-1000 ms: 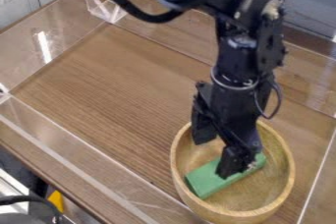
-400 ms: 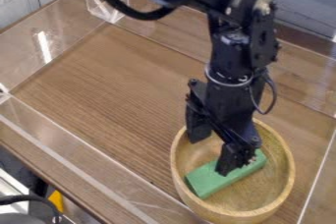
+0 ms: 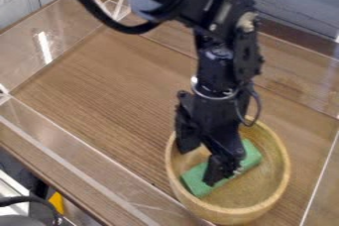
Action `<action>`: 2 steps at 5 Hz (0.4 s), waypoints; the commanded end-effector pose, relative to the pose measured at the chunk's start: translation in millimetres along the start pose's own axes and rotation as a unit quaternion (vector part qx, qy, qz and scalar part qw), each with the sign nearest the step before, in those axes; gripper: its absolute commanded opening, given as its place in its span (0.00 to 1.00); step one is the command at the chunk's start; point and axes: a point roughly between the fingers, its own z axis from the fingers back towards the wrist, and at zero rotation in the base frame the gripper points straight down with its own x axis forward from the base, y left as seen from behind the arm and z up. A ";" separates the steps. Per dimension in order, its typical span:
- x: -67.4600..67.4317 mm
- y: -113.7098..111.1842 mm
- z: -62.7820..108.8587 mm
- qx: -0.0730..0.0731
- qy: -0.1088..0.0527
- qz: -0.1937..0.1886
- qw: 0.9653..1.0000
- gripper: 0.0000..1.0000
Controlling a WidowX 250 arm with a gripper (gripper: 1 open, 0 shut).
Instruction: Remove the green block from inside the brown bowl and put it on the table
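The brown bowl (image 3: 275,177) sits on the table (image 3: 106,86) at the front right. Inside it lies the green block (image 3: 199,180), flat and slanted, partly covered by the arm. My gripper (image 3: 208,157) points down into the bowl's left half, right over the block. It is open, with one dark finger toward the bowl's left rim and the other on or just above the block's middle. Whether the fingers touch the block I cannot tell.
Clear plastic walls (image 3: 54,32) edge the table on the left, back and front. The black arm (image 3: 199,12) reaches in from the upper left. Bare wood spreads to the left of the bowl.
The arm has swung to the left and leans more over the bowl's left side. The bowl and block sit slightly further left than before. The jaws stay open.
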 end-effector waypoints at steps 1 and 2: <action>8.3 0.0 9.3 0.007 -0.021 -0.027 0.999 1.00; 10.8 -1.5 12.5 0.009 -0.021 -0.052 0.998 0.00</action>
